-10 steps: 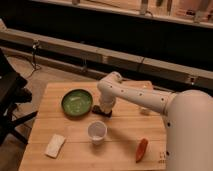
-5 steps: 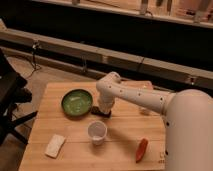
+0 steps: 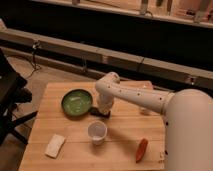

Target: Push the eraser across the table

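Mid-table, just right of the green bowl [image 3: 63, 105]: eraser [image 3: 100, 114] lies flat on the table [image 3: 127, 131], with the gripper [image 3: 103, 107] down on it or against its back edge. The gripper is shut; can't tell whether it grips anything. Over the last second the arm and eraser crept slightly left toward the bowl, then nearly stalled. So the push has started, most of the travel remains, and the bowl sits close ahead. Bowl has a pale patch inside; glare or contents, unclear. Cup [image 3: 97, 136], nearer the camera, is upright and looks empty.
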You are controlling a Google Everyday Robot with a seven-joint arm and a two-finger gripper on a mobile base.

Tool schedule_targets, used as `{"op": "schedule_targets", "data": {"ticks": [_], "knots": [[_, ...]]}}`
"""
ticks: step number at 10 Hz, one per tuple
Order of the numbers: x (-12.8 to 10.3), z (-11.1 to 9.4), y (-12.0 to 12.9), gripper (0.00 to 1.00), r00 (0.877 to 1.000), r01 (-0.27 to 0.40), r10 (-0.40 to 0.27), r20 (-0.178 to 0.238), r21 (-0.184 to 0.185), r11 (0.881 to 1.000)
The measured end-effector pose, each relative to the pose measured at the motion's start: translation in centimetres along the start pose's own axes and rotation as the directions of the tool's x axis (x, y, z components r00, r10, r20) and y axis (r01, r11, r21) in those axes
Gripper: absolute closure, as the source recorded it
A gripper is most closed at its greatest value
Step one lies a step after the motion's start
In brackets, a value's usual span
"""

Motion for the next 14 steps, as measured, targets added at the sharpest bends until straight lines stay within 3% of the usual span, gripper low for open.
{"op": "schedule_targets", "data": {"ticks": [14], "knots": [[-1.7,-0.1,-0.9,1.0,0.995,0.094,-0.094,0.021,-0.007,0.996]]}}
